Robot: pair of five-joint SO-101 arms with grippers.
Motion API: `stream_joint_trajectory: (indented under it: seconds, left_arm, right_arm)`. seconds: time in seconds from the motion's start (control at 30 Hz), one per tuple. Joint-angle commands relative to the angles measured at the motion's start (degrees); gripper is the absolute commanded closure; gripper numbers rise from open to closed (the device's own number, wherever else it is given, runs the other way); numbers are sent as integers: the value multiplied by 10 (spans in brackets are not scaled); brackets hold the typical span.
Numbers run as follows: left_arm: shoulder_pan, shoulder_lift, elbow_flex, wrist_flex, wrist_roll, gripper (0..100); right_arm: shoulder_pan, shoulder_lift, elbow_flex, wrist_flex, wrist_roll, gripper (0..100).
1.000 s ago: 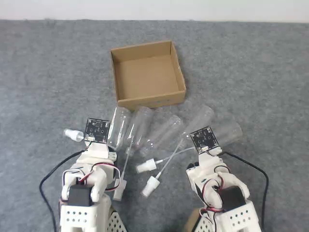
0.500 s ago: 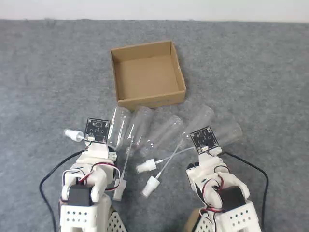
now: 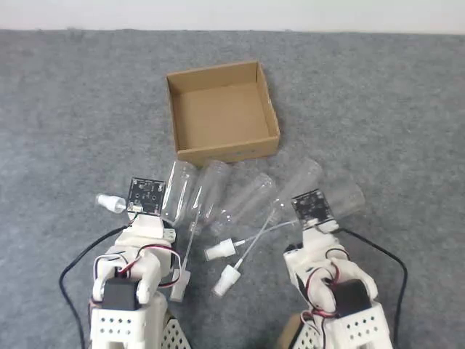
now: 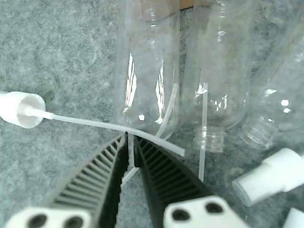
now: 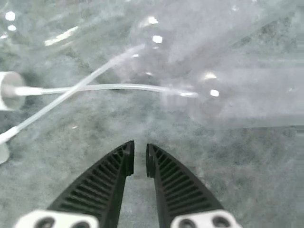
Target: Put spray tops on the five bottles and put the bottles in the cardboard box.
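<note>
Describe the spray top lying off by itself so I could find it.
Find the cardboard box, then the clear bottles lying in front of it. Left of them lies a white spray top. The other tops lie close together nearer the camera; this one lies alone, off to the far left.

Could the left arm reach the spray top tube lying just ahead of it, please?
Probably yes: the tube lies right across the left gripper tips, with nothing covering it there.
</note>
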Motion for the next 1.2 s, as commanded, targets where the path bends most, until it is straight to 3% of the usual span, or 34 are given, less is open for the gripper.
stream_joint_trajectory:
  seconds: [0.0,0.6,1.0,1.17]
  left_arm:
    - [-1,-8,-6,2,6,983]
    - [-1,-8,-6,2,6,983]
    - [-1,-8,-6,2,6,983]
    - [-1,-8,-6,2,6,983]
  right_arm:
    - [72,-10,-47,-2,4,992]
    - [207,-10,-207,11,5,992]
    - [216,-7,-310,10,7,992]
    - [216,-5,-340,9,89,992]
